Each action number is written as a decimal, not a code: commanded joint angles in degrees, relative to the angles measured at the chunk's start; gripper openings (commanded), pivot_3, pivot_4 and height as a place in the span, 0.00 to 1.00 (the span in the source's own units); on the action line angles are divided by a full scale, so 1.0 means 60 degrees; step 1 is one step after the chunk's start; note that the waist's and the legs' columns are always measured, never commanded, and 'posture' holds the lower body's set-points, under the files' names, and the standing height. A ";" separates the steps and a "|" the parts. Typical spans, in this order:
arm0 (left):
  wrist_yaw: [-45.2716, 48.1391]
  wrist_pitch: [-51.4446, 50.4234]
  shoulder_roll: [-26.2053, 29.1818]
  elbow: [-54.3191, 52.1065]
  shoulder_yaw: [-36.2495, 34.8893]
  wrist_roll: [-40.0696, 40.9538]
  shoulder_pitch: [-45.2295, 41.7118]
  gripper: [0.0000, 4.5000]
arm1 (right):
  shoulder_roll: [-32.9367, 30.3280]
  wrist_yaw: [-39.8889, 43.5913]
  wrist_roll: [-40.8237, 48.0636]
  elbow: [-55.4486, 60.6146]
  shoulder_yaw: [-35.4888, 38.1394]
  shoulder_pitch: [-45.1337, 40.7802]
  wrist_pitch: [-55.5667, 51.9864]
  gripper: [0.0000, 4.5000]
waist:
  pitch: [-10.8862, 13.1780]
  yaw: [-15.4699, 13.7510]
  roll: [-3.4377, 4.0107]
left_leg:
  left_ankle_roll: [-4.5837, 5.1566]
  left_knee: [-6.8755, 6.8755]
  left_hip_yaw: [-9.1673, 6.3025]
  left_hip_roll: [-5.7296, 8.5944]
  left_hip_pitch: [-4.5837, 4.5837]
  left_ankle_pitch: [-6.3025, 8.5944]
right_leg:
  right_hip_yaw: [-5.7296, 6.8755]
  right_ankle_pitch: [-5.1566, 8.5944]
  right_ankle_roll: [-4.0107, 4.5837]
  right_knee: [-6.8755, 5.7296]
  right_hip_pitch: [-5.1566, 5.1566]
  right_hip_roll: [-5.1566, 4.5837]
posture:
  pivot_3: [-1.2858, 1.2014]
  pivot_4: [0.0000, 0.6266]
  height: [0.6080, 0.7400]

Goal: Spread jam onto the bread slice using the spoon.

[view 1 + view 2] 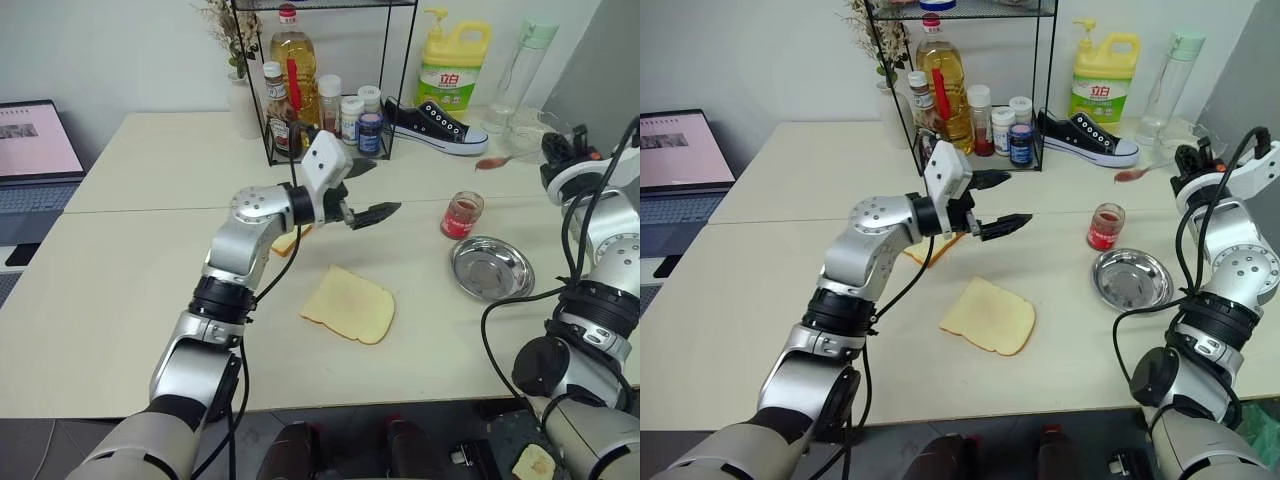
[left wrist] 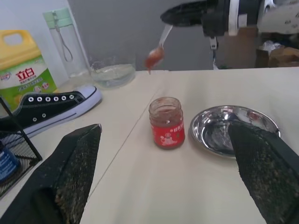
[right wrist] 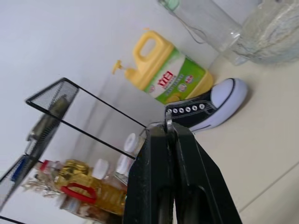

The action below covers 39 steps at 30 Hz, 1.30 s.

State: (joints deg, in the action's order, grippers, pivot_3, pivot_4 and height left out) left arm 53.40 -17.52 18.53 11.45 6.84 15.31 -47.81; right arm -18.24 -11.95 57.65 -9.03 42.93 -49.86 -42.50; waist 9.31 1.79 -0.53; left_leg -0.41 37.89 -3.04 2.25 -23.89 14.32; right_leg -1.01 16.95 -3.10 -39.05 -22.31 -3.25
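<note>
Right pincer [image 3: 169, 128] grips spoon [image 2: 156, 50], bowl red.

Table [image 1: 120, 300]: matt, smooth, pale cream laminate look.
Bread slice [image 1: 349, 304]: soft, porous, matt yellow crumb with a thin pale crust.
Steel dish [image 1: 491, 268], at 3 o'clock from the bread: polished metal, mirror-bright.
Jam [image 2: 167, 126] jar at 12 o'clock of the dish: clear glass, glossy red contents, paper label.
Spoon [image 2: 156, 51]: shiny metal, bowl coated in wet red.
Left gripper [image 2: 163, 186] fingers [image 2: 77, 172]: black, rough, grainy pads.
Detergent bottle [image 1: 452, 70]: glossy yellow plastic.
Shoe [image 1: 435, 125]: black canvas, white rubber sole.
</note>
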 commanded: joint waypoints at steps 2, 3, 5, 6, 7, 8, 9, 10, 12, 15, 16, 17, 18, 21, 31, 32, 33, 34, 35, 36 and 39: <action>0.0267 -0.0616 0.0594 -0.1387 -0.0465 0.0618 0.0540 1.00 | 0.0203 -0.0980 0.1345 0.1451 -0.0054 -0.0369 -0.0281 0.00 | 0.0000 0.0003 0.0002 | 0.0000 -0.0001 -0.0003 -0.0001 0.0000 0.0000 | 0.0002 0.0000 0.0000 0.0001 0.0000 0.0001 | 0.52 0.24 1.00; 0.0283 -0.0836 0.0739 -0.1677 -0.0588 0.0805 0.0713 1.00 | 0.0299 -0.1232 0.1632 0.1683 -0.0132 -0.0374 -0.0360 0.00 | 0.0000 0.0004 0.0002 | 0.0000 -0.0001 -0.0003 -0.0001 0.0001 0.0000 | 0.0002 0.0000 0.0000 0.0001 0.0000 0.0001 | 0.52 0.24 1.00; 0.0289 -0.1242 0.1033 -0.2264 -0.0831 0.1134 0.1071 1.00 | 0.0468 -0.1656 0.2176 0.2134 -0.0335 -0.0329 -0.0544 0.00 | 0.0001 0.0015 0.0003 | 0.0000 -0.0001 -0.0003 -0.0001 0.0000 0.0000 | -0.0001 0.0000 0.0000 0.0002 0.0000 0.0000 | 0.52 0.24 1.00; 0.0259 -0.1468 0.1216 -0.2614 -0.0984 0.1317 0.1310 1.00 | 0.0576 -0.1900 0.2506 0.2389 -0.0479 -0.0271 -0.0656 0.00 | 0.0001 0.0014 0.0004 | 0.0000 -0.0001 -0.0002 -0.0003 0.0000 0.0000 | -0.0002 0.0000 0.0001 0.0000 -0.0001 0.0000 | 0.52 0.24 1.00; 0.0224 -0.1663 0.1408 -0.2938 -0.1146 0.1479 0.1564 1.00 | 0.0691 -0.2119 0.2820 0.2637 -0.0651 -0.0201 -0.0756 0.00 | 0.0001 0.0015 0.0004 | 0.0000 -0.0001 -0.0005 -0.0003 0.0000 0.0000 | 0.0000 0.0000 0.0001 -0.0001 -0.0001 0.0000 | 0.52 0.24 1.00; 0.0174 -0.1852 0.1591 -0.3254 -0.1302 0.1624 0.1830 1.00 | 0.0795 -0.2316 0.3133 0.2863 -0.0835 -0.0120 -0.0846 0.00 | 0.0001 0.0021 0.0006 | 0.0000 -0.0002 -0.0006 -0.0005 -0.0001 0.0000 | -0.0001 0.0000 0.0001 0.0001 -0.0001 0.0001 | 0.52 0.24 1.00; 0.0101 -0.2023 0.1761 -0.3584 -0.1444 0.1760 0.2108 1.00 | 0.0885 -0.2508 0.3470 0.3077 -0.1016 -0.0024 -0.0937 0.00 | 0.0001 0.0032 0.0007 | 0.0001 -0.0003 -0.0005 -0.0005 0.0001 0.0001 | -0.0003 0.0001 0.0002 0.0001 -0.0001 0.0001 | 0.52 0.24 1.00; 0.0009 -0.2182 0.1910 -0.3854 -0.1593 0.1880 0.2356 1.00 | 0.0969 -0.2677 0.3760 0.3258 -0.1217 0.0065 -0.1001 0.00 | 0.0001 0.0031 0.0007 | 0.0001 -0.0005 -0.0006 -0.0006 0.0001 0.0001 | -0.0004 0.0001 0.0002 0.0002 -0.0001 0.0000 | 0.52 0.24 1.00; -0.0139 -0.2565 0.2257 -0.4550 -0.1916 0.2154 0.3024 1.00 | 0.1073 -0.2910 0.4404 0.3644 -0.1713 0.0353 -0.1216 0.00 | 0.0001 0.0027 0.0007 | 0.0001 -0.0004 -0.0010 -0.0007 0.0000 0.0001 | -0.0004 0.0001 0.0002 0.0003 0.0000 0.0000 | 0.52 0.24 1.00; -0.0212 -0.2815 0.2821 -0.5451 -0.2389 0.2368 0.4170 1.00 | 0.1213 -0.3017 0.5331 0.4141 -0.2494 0.0999 -0.1369 0.00 | 0.0001 0.0020 0.0008 | 0.0002 -0.0003 -0.0011 -0.0006 0.0000 0.0001 | -0.0005 0.0001 0.0002 0.0005 0.0003 -0.0002 | 0.52 0.24 1.00; -0.0261 -0.2848 0.2988 -0.5705 -0.2569 0.2415 0.4564 1.00 | 0.1258 -0.3015 0.5602 0.4285 -0.2756 0.1243 -0.1395 0.00 | 0.0001 0.0025 0.0008 | 0.0002 -0.0003 -0.0012 -0.0006 0.0001 0.0001 | -0.0006 0.0001 0.0002 0.0006 0.0004 -0.0003 | 0.52 0.24 1.00; -0.0275 -0.2862 0.3157 -0.6159 -0.2844 0.2505 0.5217 1.00 | 0.1312 -0.2939 0.5822 0.4442 -0.3108 0.1582 -0.1502 0.00 | 0.0001 0.0028 0.0008 | 0.0003 -0.0003 -0.0011 -0.0007 0.0003 0.0002 | -0.0009 0.0001 0.0003 0.0006 0.0005 -0.0003 | 0.52 0.24 1.00; -0.0328 -0.2945 0.3266 -0.6597 -0.3098 0.2657 0.5811 1.00 | 0.1284 -0.2808 0.5982 0.4580 -0.3457 0.1894 -0.1626 0.00 | 0.0001 0.0031 0.0008 | 0.0003 -0.0007 -0.0013 -0.0008 0.0002 0.0002 | -0.0012 0.0001 0.0003 0.0010 0.0003 -0.0003 | 0.52 0.24 1.00; -0.0326 -0.3037 0.3549 -0.7333 -0.3465 0.2975 0.6883 1.00 | 0.0910 -0.2280 0.5945 0.4887 -0.4320 0.2497 -0.1890 0.00 | 0.0006 -0.0010 0.0014 | 0.0003 -0.0008 -0.0016 -0.0010 0.0000 0.0002 | -0.0020 0.0003 0.0006 0.0012 0.0004 -0.0028 | 0.52 0.24 1.00; 0.0550 -0.1899 0.4272 -0.7603 -0.3457 0.2612 0.9381 1.00 | -0.0144 0.1175 0.2492 0.5443 -0.7272 0.3877 -0.1903 0.00 | 0.0007 -0.0025 0.0014 | 0.0004 -0.0008 -0.0033 -0.0007 0.0012 0.0003 | -0.0004 0.0002 0.0008 0.0012 0.0018 -0.0001 | 0.52 0.24 1.00; 0.0528 -0.1791 0.4239 -0.7492 -0.3349 0.2556 0.9360 1.00 | -0.0138 0.1486 0.2050 0.5306 -0.7466 0.3924 -0.1738 0.00 | 0.0007 -0.0039 0.0014 | 0.0004 -0.0008 -0.0034 -0.0006 0.0011 0.0003 | -0.0002 0.0003 0.0009 0.0013 0.0017 0.0000 | 0.52 0.24 1.00; 0.0522 -0.1631 0.4207 -0.7362 -0.3191 0.2437 0.9296 1.00 | -0.0221 0.1880 0.1395 0.5186 -0.7757 0.3910 -0.1489 0.00 | 0.0007 -0.0045 0.0014 | 0.0004 -0.0008 -0.0035 -0.0006 0.0011 0.0003 | -0.0001 0.0002 0.0009 0.0014 0.0018 0.0000 | 0.52 0.24 1.00; 0.0491 -0.1521 0.4164 -0.7260 -0.3045 0.2355 0.9207 1.00 | -0.0255 0.2215 0.0853 0.5069 -0.7991 0.3900 -0.1271 0.00 | 0.0007 -0.0046 0.0014 | 0.0004 -0.0007 -0.0034 -0.0005 0.0011 0.0003 | 0.0000 0.0002 0.0008 0.0014 0.0018 -0.0001 | 0.52 0.24 1.00; 0.0470 -0.1439 0.4138 -0.7189 -0.2944 0.2299 0.9147 1.00 | -0.0267 0.2482 0.0444 0.4989 -0.8146 0.3898 -0.1113 0.00 | 0.0007 -0.0047 0.0013 | 0.0004 -0.0006 -0.0034 -0.0004 0.0012 0.0003 | 0.0003 0.0002 0.0008 0.0014 0.0019 -0.0001 | 0.52 0.24 1.00; 0.0408 -0.1416 0.4098 -0.7134 -0.2853 0.2298 0.9055 1.00 | -0.0216 0.2673 0.0142 0.4883 -0.8230 0.3897 -0.0991 0.00 | 0.0007 -0.0047 0.0013 | 0.0004 -0.0006 -0.0034 -0.0003 0.0012 0.0003 | 0.0005 0.0002 0.0008 0.0015 0.0020 -0.0001 | 0.52 0.24 1.00; 0.0376 -0.1313 0.4064 -0.7056 -0.2610 0.2270 0.8871 1.00 | -0.0201 0.3243 -0.1018 0.4656 -0.8645 0.3897 -0.0544 0.00 | 0.0008 -0.0041 0.0013 | 0.0003 -0.0007 -0.0034 -0.0004 0.0012 0.0004 | 0.0008 0.0002 0.0008 0.0013 0.0015 0.0000 | 0.52 0.24 1.00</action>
State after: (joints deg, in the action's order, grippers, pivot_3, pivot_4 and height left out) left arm 55.67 -26.74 42.97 -30.50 -9.09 28.92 5.99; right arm -19.63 5.11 54.61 18.26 -8.26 -25.83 -48.18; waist 9.35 1.54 -0.46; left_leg -0.39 37.84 -3.25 2.22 -23.82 14.35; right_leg -0.96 16.97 -3.05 -38.97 -22.22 -3.25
